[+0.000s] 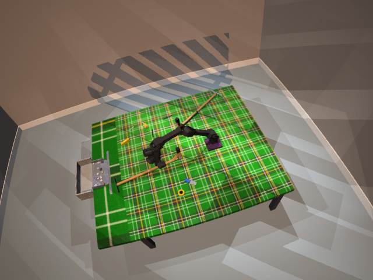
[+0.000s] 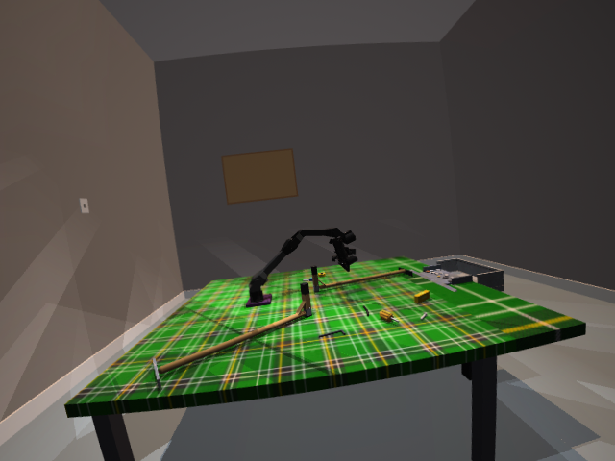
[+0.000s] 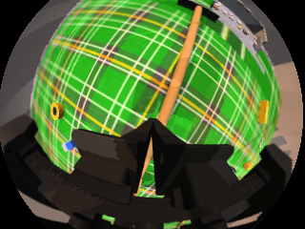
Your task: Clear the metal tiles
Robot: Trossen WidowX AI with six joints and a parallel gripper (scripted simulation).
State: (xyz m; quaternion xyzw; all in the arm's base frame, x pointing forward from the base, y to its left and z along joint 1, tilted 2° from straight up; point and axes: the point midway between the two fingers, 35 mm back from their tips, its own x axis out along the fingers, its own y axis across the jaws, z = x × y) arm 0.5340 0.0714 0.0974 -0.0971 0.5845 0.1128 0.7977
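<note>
My gripper (image 2: 347, 269) (image 3: 152, 121) is shut and empty, in the air above the handle of a long tool (image 1: 135, 177) (image 2: 367, 279) (image 3: 176, 78). This tool lies on the table; its flat black blade (image 1: 116, 185) is beside the steel plate (image 1: 105, 171), and its near end has an upright black-topped grip (image 1: 178, 150) (image 2: 314, 278). Several small tiles (image 1: 98, 173) (image 3: 245, 31) lie on the plate. The catch box (image 1: 84, 196) (image 2: 490, 280) stands at the plate's far end. A second long tool (image 1: 200, 109) (image 2: 233, 339) has a grey, seemingly toothed head.
The second tool also has an upright grip (image 1: 178, 121) (image 2: 305, 295). A yellow block (image 1: 125, 141) (image 2: 421, 296) (image 3: 263, 112), an orange-handled tool (image 1: 145, 125) (image 2: 385, 315), thin dark pieces, a blue-and-grey item (image 1: 187, 181) and a yellow ring (image 1: 178, 192) (image 3: 53, 111) lie about.
</note>
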